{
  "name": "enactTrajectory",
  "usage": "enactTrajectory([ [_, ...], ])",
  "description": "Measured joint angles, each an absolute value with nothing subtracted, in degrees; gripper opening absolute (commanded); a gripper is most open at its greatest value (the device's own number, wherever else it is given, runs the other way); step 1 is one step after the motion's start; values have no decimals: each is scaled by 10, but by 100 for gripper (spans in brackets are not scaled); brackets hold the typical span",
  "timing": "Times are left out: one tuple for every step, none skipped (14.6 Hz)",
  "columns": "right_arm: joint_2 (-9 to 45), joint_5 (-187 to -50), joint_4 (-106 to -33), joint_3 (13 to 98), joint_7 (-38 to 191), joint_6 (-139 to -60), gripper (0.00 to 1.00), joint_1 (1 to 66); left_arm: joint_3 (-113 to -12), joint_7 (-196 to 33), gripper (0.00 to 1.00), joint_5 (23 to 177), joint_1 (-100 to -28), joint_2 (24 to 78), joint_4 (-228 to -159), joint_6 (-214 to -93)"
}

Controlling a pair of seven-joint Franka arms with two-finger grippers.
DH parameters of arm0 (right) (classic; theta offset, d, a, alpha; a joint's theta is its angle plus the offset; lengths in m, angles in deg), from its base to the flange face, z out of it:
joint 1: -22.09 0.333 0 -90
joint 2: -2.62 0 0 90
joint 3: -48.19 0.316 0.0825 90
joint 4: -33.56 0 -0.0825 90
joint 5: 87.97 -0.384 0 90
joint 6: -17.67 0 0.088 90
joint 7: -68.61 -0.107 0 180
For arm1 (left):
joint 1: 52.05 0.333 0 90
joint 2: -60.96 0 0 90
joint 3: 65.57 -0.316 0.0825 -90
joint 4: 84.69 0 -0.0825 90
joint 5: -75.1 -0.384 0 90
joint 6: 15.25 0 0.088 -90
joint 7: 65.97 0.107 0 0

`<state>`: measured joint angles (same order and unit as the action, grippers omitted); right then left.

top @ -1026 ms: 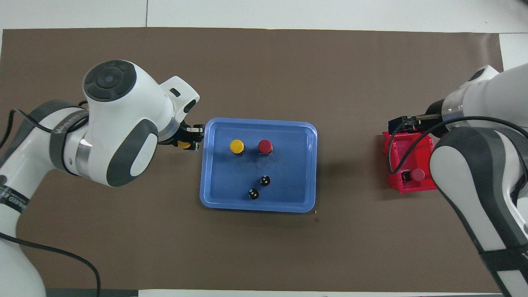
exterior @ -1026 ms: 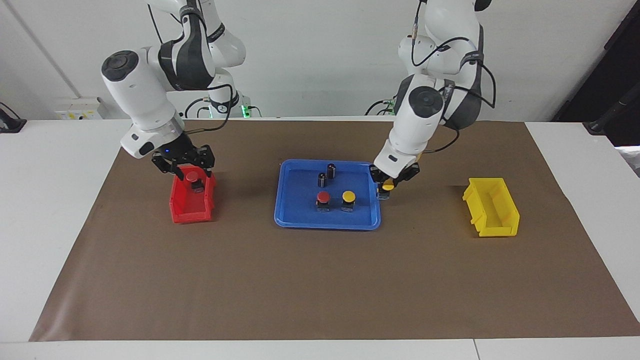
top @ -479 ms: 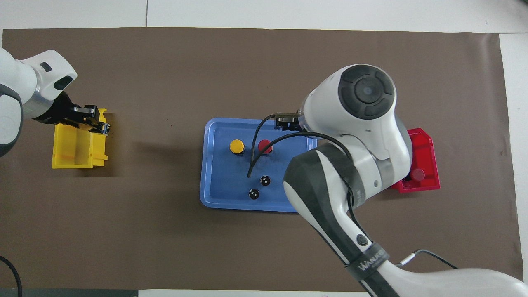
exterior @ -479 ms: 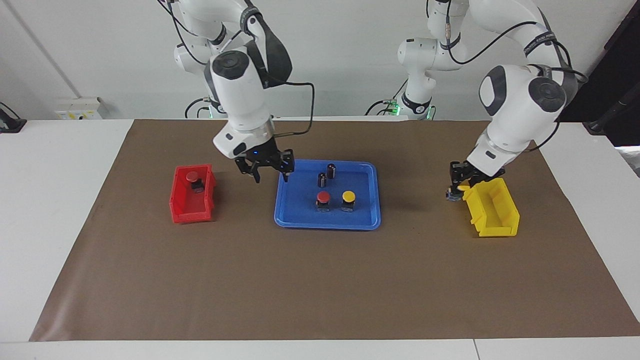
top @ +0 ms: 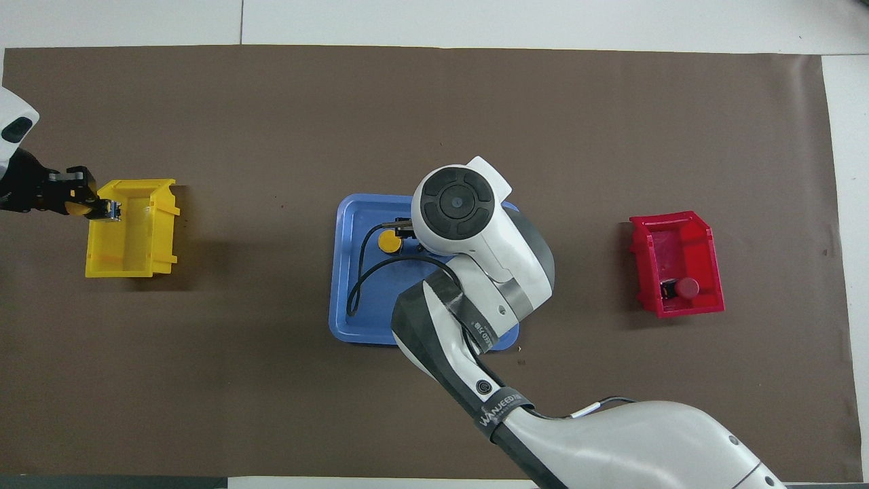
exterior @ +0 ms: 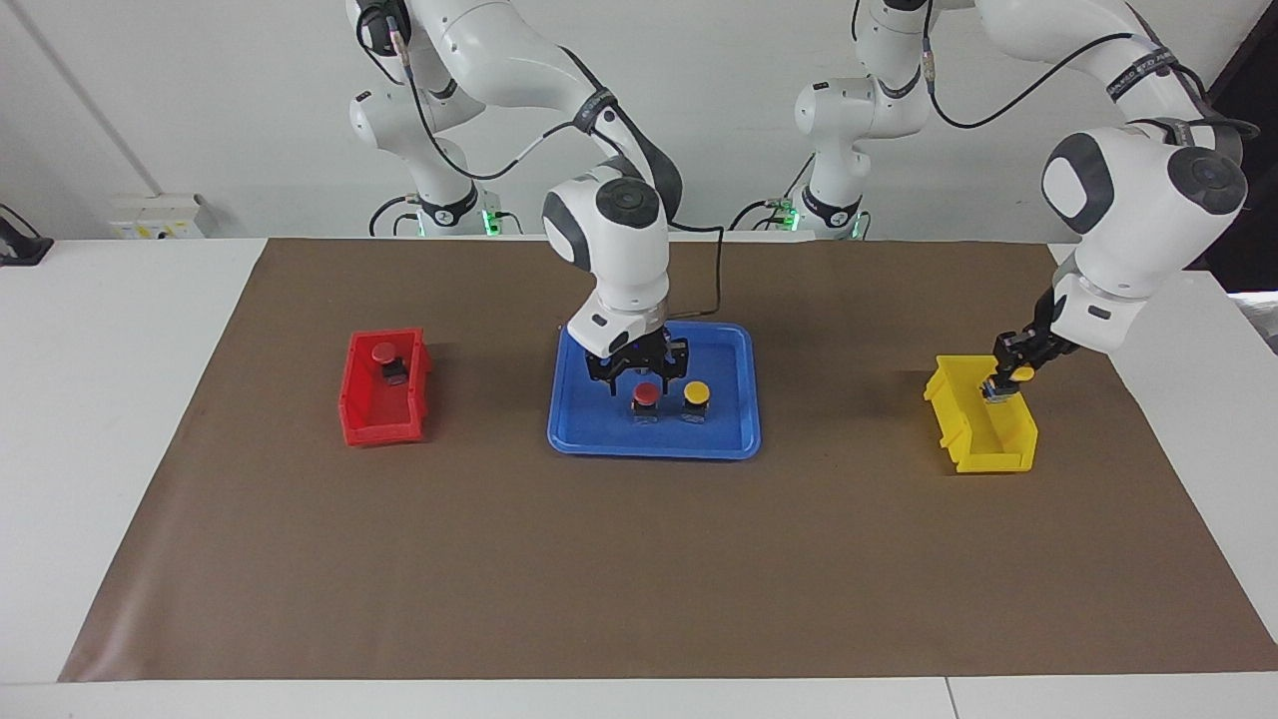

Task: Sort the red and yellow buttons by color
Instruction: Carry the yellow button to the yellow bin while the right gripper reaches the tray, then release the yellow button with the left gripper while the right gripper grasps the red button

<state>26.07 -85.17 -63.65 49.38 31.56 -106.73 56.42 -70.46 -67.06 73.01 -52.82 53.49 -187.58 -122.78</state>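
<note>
My left gripper (exterior: 1006, 383) is shut on a yellow button (exterior: 1019, 374) and holds it over the yellow bin (exterior: 973, 439), at the end of the bin nearer the robots. In the overhead view the same gripper (top: 102, 208) sits at that bin's rim (top: 129, 261). My right gripper (exterior: 640, 371) hangs open just above a red button (exterior: 646, 393) in the blue tray (exterior: 649, 444). A second yellow button (exterior: 696, 392) stands beside that red one. Another red button (exterior: 383, 353) lies in the red bin (exterior: 374, 424).
A brown mat (exterior: 639, 579) covers the table. The red bin stands toward the right arm's end, the yellow bin toward the left arm's end, the tray between them. In the overhead view the right arm (top: 475, 272) hides most of the tray.
The left gripper carried its yellow button from the tray's edge to over the yellow bin. The right gripper left the red bin, where a red button stays, and moved over the tray's red button.
</note>
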Motion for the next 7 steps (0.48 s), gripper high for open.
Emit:
enactTrajectory([
  [264,-850,-637,494,316,-1071,78,564,-704,-662,1,730,-527,533,-1888,-1237],
  [265,-849,-638,493,316,-1075,78,564,-702,-659,1,730,-527,533,-1901,-1246],
  [265,-849,-641,493,316,-1081,77,564,-700,-657,1,730,-527,533,-1917,-1260],
  [265,-849,-646,493,316,-1090,76,565,-699,-653,1,730,-527,534,-1933,-1277],
  [265,-848,-649,493,316,-1094,74,566,-699,-647,1,730,-526,536,-1950,-1299],
  [265,-848,-652,493,316,-1095,73,568,-700,-643,1,730,-525,539,-1967,-1318],
  [265,-848,-654,493,316,-1096,71,570,-700,-639,1,730,-523,543,-1983,-1333],
])
